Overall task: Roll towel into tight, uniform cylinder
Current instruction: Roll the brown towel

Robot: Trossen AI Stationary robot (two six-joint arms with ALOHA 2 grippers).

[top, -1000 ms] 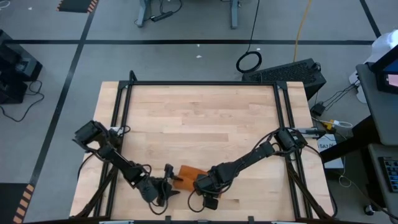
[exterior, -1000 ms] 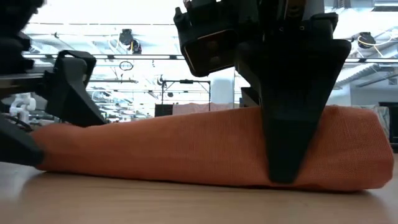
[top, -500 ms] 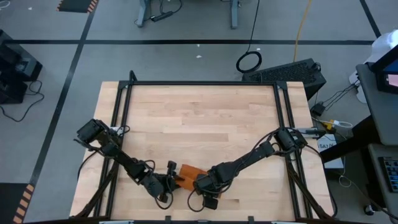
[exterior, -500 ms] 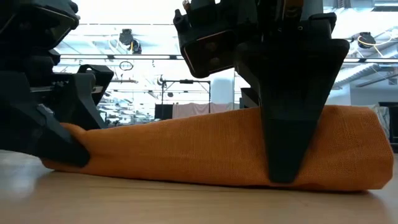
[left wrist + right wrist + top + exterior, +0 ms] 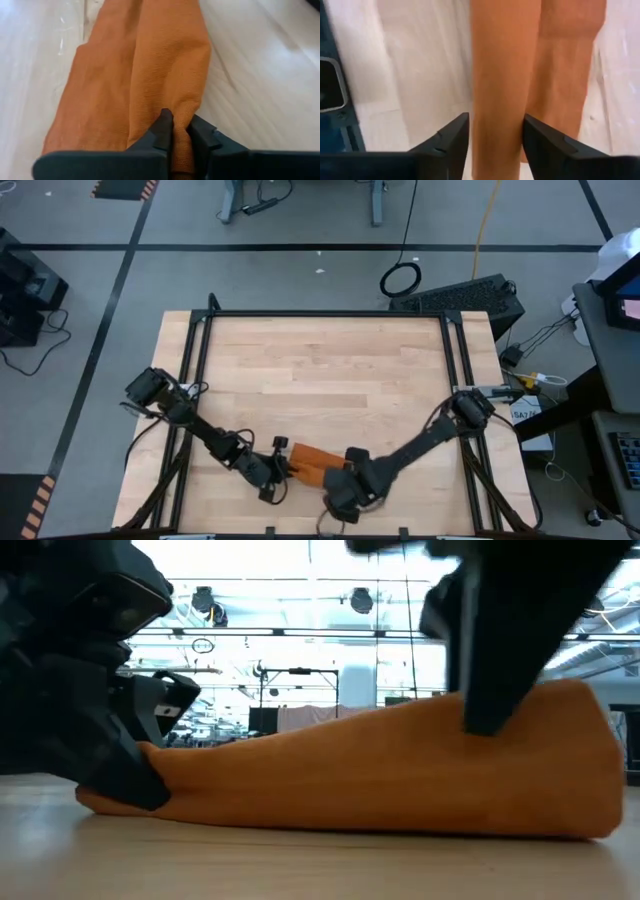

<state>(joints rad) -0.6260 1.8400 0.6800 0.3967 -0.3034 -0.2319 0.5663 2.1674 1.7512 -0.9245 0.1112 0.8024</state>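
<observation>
The rust-orange towel [image 5: 312,463] lies rolled up on the wooden table near its near edge. In the low view the towel [image 5: 380,770] is thin at its left end and thick at its right. My left gripper [image 5: 282,470] is at the thin end, shut on it. My right gripper [image 5: 342,485] hangs over the thick part, raised and open. Its two fingers [image 5: 451,137] stand on either side of the roll [image 5: 500,75]. My left gripper pinches a raised fold at the towel's thin left end [image 5: 183,112] between its two fingers [image 5: 163,125]. It comes from the table's left, slanting down, along the roll. That end [image 5: 150,765] stays low on the table. My right gripper: whether its open fingers touch the roll, I cannot tell.
A black frame [image 5: 320,313] runs along the table's far edge and down both sides. Bare wood [image 5: 320,380] stretches from the towel to the far edge. The table's near edge is close behind both grippers.
My left gripper has moved toward the table's right onto the towel's thin end, rolled a little, and shut on a fold there. My right gripper has opened, let go of the thick part and risen. The thick part now stands higher, without the dent of the grip.
</observation>
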